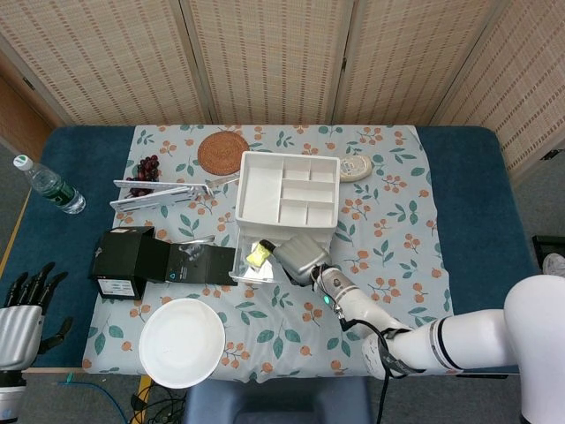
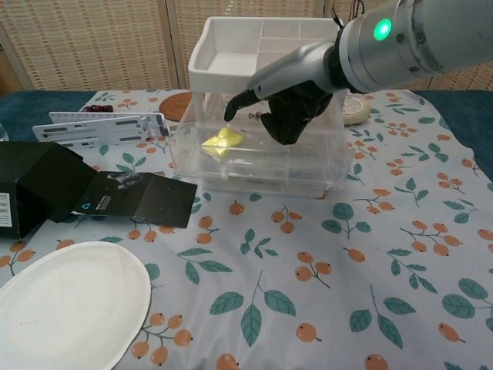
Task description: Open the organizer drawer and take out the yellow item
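The white organizer (image 1: 287, 190) stands mid-table, its clear drawer (image 2: 254, 166) pulled out toward me. A small yellow item (image 2: 221, 141) lies tilted on the drawer floor at the left, also visible from the head view as the yellow item (image 1: 258, 255). My right hand (image 2: 289, 96) hovers in the drawer with one finger stretched out just above the yellow item and the other fingers curled loosely; it holds nothing that I can see. My left hand (image 1: 22, 309) hangs off the table at the lower left, fingers spread and empty.
A black box (image 1: 124, 256) with its flap open lies left of the drawer. A white plate (image 1: 181, 342) sits at the front left. A flat white rack (image 1: 163, 192), grapes (image 1: 146, 168), a woven coaster (image 1: 222, 152) and a water bottle (image 1: 48, 185) lie behind and left.
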